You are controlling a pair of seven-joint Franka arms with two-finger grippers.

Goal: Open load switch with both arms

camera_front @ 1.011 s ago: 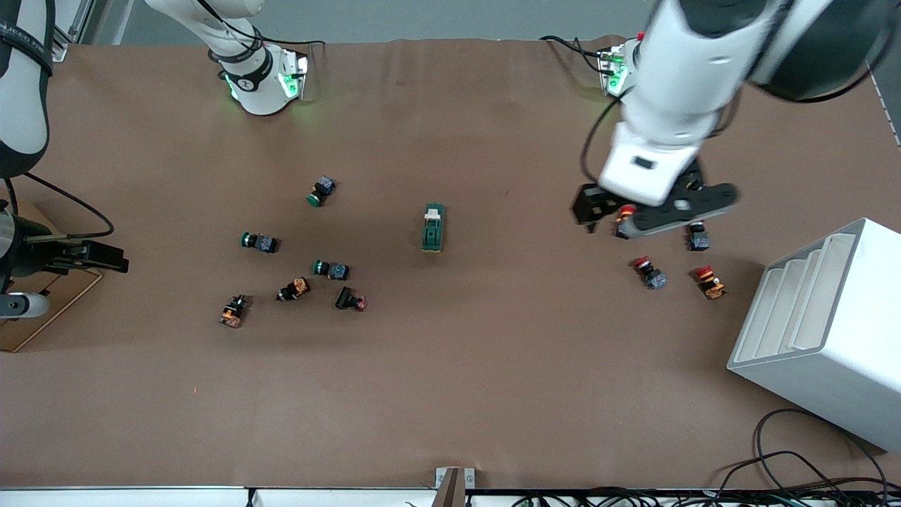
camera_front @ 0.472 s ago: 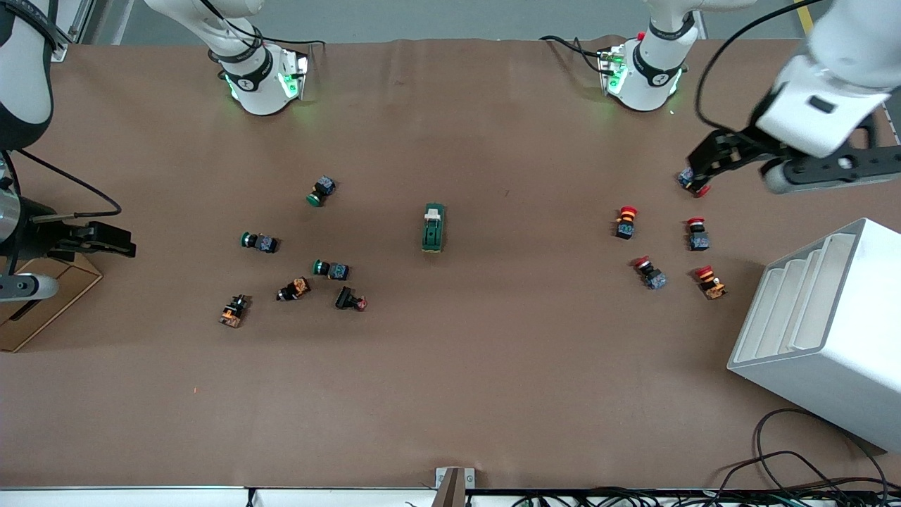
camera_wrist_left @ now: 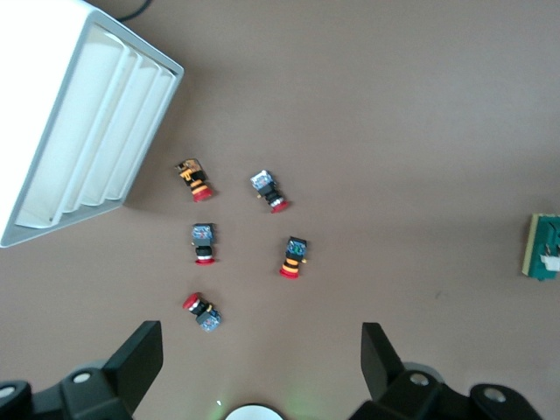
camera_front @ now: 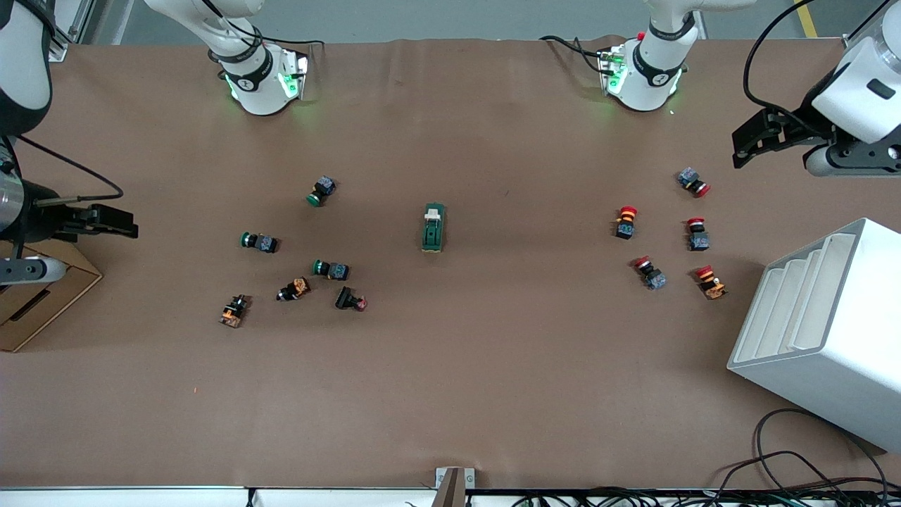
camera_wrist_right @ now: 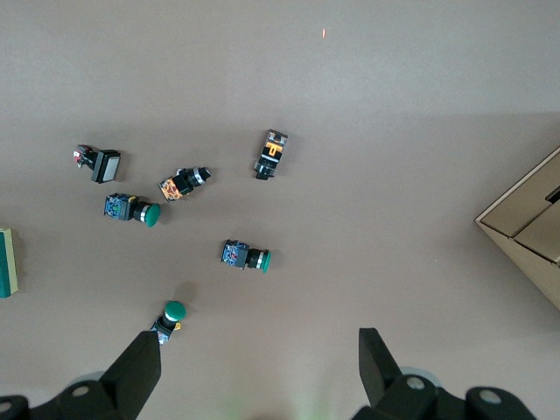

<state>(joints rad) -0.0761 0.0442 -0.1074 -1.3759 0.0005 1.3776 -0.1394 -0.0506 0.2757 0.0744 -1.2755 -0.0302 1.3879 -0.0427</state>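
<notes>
The load switch (camera_front: 433, 227) lies flat near the middle of the table (camera_front: 450, 394), its white lever end pointing toward the arms' bases and nothing touching it. In the left wrist view only part of its width shows at the picture's edge (camera_wrist_left: 546, 248), and in the right wrist view just a green sliver of it is visible (camera_wrist_right: 6, 262).

Toward the right arm's end of the table from the switch, six small push buttons (camera_front: 331, 269) lie scattered, some green-capped; their fine details are hard to make out. Toward the left arm's end, five red-capped buttons (camera_front: 625, 221) lie in a loose group, well apart from the switch. A white slotted rack (camera_front: 823, 327) stands past them, nearer the front camera than the switch and cut off by the frame. A cardboard box (camera_front: 42, 296) sits at the right arm's end, partly hidden under that arm.

The left end effector (camera_front: 757, 137) hangs over the table's edge at the left arm's end, well apart from the switch, its arm mostly out of frame. Its fingers (camera_wrist_left: 140, 359) stand wide apart and hold nothing.

The right end effector (camera_front: 105, 222) hovers over the edge above the box, pointing nearly straight down. Its fingers (camera_wrist_right: 140, 372) are likewise spread wide and empty.
</notes>
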